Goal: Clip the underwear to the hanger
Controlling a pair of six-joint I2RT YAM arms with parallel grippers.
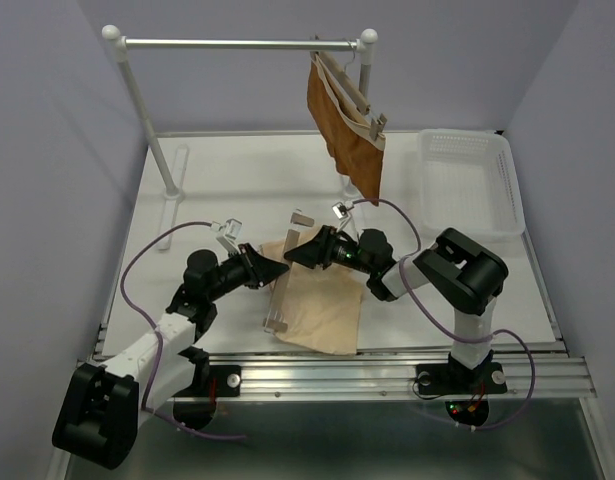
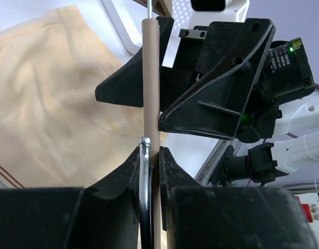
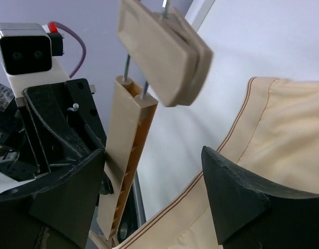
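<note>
The pale beige underwear [image 1: 322, 305] lies flat on the table, seen also in the left wrist view [image 2: 55, 93] and the right wrist view [image 3: 283, 129]. The wooden hanger [image 1: 279, 300] stands on edge over the underwear's left side, with one clip [image 1: 300, 217] at each end. My left gripper [image 1: 257, 268] is shut on the hanger bar [image 2: 151, 78] and its metal hook wire at mid-length [image 2: 151, 155]. My right gripper [image 1: 307, 248] is open [image 3: 154, 181]. The bar [image 3: 125, 161] sits just inside its left finger [image 3: 71, 192], and the far clip [image 3: 164, 52] hangs beyond the tips.
A white rack [image 1: 237, 44] at the back carries a second wooden hanger with rust-brown cloth [image 1: 347, 125]. A white plastic basket [image 1: 467, 180] stands at the back right. A metal rail [image 1: 387, 365] runs along the table's near edge.
</note>
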